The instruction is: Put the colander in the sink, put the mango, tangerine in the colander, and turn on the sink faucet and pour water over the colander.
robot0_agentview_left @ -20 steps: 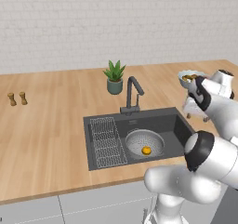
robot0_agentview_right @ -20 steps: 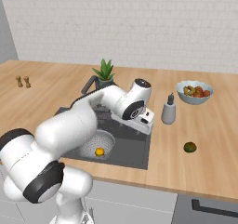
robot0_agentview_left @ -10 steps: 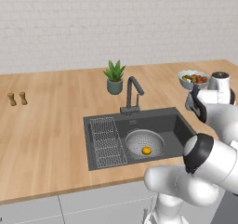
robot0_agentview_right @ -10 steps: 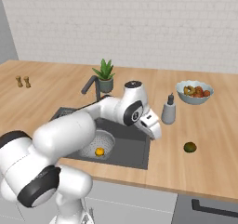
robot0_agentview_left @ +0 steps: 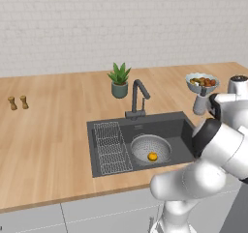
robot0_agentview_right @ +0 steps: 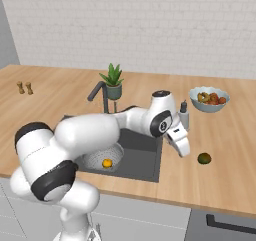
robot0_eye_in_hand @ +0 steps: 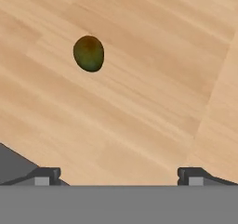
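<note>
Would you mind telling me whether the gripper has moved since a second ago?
Yes. In the right base view the gripper has swung right, away from the sink and out over the counter toward the mango, jaws open.

Light is bright, even and diffuse in all three views, with no glare. Shadows are faint: no distinct one shows beside the mango (robot0_eye_in_hand: pixel 88 53). The sink (robot0_agentview_left: pixel 181 130) interior reads dim. Rendering is slightly soft and blocky, without edge distortion or motion blur.
</note>
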Robot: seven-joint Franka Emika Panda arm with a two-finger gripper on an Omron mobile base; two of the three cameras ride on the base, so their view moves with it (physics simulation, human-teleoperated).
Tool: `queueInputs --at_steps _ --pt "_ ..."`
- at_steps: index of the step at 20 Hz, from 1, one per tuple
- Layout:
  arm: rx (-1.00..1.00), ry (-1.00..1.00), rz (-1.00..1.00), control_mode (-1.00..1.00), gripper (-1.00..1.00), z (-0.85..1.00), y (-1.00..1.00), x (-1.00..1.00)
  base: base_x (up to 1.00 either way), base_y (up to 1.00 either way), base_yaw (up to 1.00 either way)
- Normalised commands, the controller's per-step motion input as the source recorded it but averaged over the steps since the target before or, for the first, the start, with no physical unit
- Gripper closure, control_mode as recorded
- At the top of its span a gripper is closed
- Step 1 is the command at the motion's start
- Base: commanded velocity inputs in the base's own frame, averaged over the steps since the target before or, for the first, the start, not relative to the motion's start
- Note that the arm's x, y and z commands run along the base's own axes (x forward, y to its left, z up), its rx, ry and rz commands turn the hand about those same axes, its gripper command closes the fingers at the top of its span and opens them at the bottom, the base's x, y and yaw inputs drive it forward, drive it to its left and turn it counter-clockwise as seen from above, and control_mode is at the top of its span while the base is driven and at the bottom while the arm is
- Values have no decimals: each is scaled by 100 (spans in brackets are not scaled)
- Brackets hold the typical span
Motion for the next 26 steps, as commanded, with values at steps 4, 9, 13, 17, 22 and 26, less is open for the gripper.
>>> queueInputs --at_steps 4,9,13,17,22,26 --pt "0 1 -11 -100 -100 0 -51 0 0 0 0" --pt "0 0 -11 -100 -100 -9 -18 8 0 0 0" --pt "0 -1 -10 -100 -100 -8 -22 16 0 0 0" --pt "0 0 -8 -100 -100 -17 -25 15 0 0 0" --pt "3 0 -3 -100 -100 -20 -26 14 0 0 0" --pt "6 -1 0 -100 -100 -18 -6 32 0 0 0"
